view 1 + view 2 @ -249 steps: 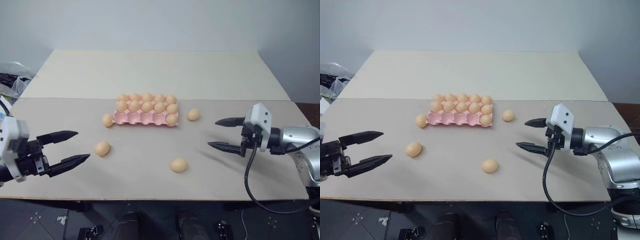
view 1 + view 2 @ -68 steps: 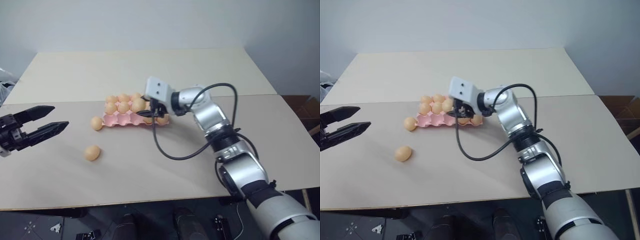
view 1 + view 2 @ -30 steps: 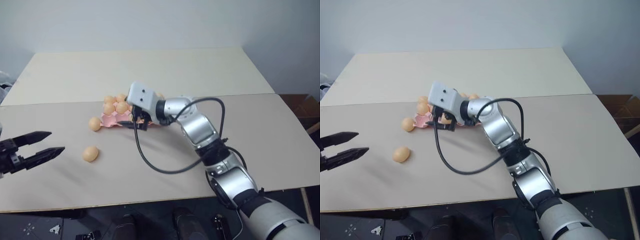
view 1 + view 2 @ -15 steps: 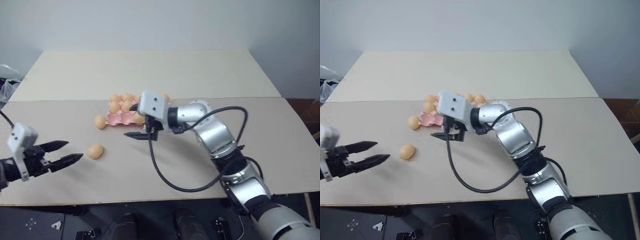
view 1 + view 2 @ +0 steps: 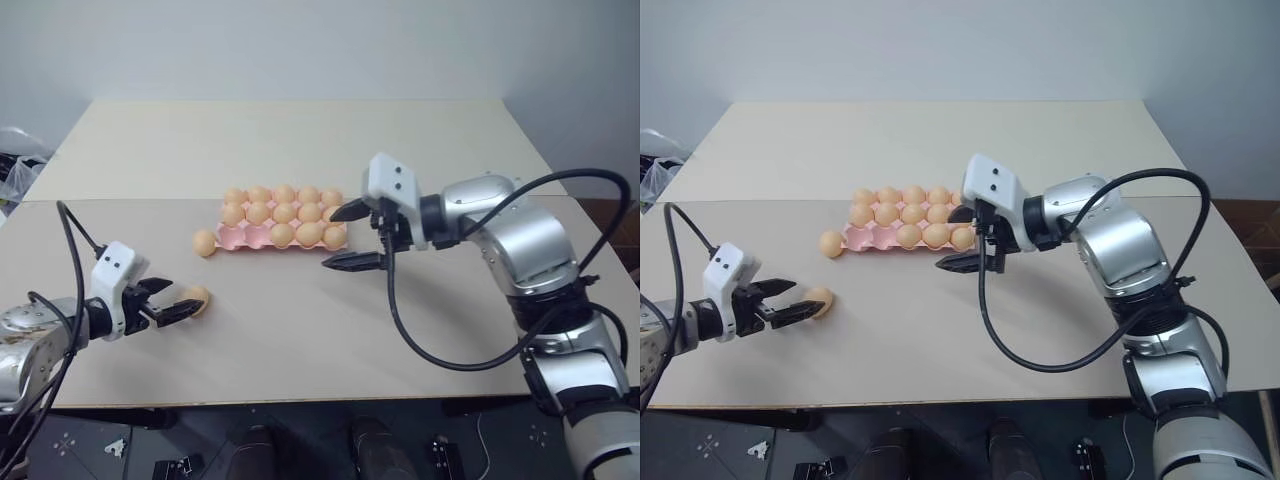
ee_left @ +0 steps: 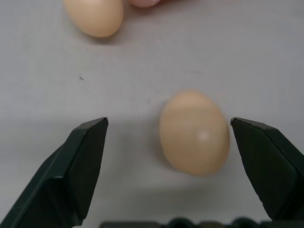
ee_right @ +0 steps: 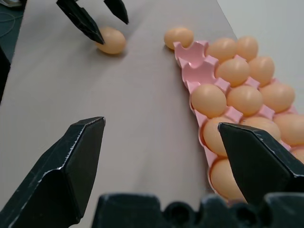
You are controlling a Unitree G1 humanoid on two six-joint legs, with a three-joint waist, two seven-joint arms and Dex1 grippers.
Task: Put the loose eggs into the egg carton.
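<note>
Two loose eggs lay on the table. One loose egg sat well toward seven o'clock from the egg carton, between the fingertips of the left gripper; in the left wrist view this egg lay in the gap nearer one finger, touching neither that I could tell. The other loose egg rested just beside the carton's left end, at nine o'clock from it, close against the scalloped edge.

The pink carton stood near the table's middle, flat, with eggs in most of its cups. The two front cups at its left end showed bare pink.

The left gripper's jaws stood wide apart, holding nothing, pointing toward the carton from low over the tabletop. The right gripper hovered at the carton's right end, at three to four o'clock from it, its jaws likewise spread wide and holding nothing, the fingers aimed leftward along the carton's front edge. One finger sat by the right-hand eggs, the other over bare table in front of the carton.
</note>
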